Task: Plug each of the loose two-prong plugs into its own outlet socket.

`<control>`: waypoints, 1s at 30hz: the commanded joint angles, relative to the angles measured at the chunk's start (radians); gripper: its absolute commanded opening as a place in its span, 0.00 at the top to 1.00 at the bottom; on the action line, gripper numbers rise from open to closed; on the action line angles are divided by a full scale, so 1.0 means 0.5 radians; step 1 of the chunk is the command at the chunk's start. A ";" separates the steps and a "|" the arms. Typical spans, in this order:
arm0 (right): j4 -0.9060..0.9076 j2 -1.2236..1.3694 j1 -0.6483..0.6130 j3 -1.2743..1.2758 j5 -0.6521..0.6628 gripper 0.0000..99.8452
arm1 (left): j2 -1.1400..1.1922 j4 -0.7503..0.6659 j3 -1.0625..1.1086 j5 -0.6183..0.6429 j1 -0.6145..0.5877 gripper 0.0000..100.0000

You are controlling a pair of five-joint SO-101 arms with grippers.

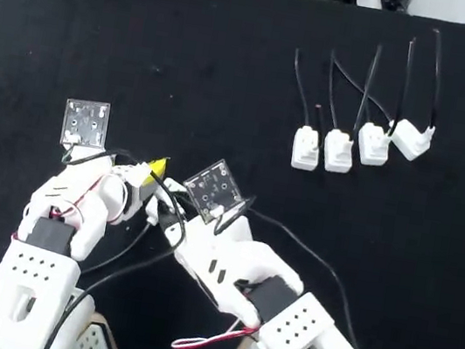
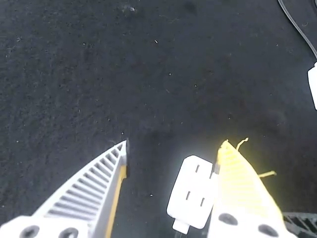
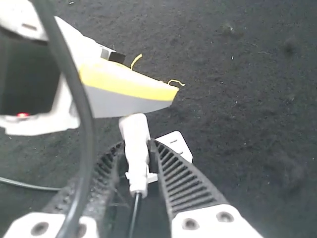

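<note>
While my right gripper [image 3: 137,145] pinches a white plug [image 3: 134,130] by its body, cable trailing back, my left gripper [image 2: 174,146] stands wide, a white outlet socket [image 2: 192,194] below its yellow finger [image 2: 237,178]. Both meet near nine o'clock of the table [image 1: 232,68] middle; four more sockets [image 1: 338,150] lie in a row at two o'clock, their cords running toward twelve.

**A:** Any readable text, labels or numbers?

**B:** None I can read. Socket [image 2: 194,193] face is plain white, slots only. Plug [image 3: 135,144] is plain white where I see it.

**A:** The plates?

**B:** Square plate [image 1: 86,123] and second plate [image 1: 215,188] show dark dots, no legible characters.

**A:** Far sockets?

**B:** Row sockets [image 1: 339,150] are too small to tell.
</note>
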 commanded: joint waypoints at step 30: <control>-0.203 -0.109 0.098 -0.066 -0.166 0.99 | 0.031 0.000 0.069 -0.003 0.005 0.71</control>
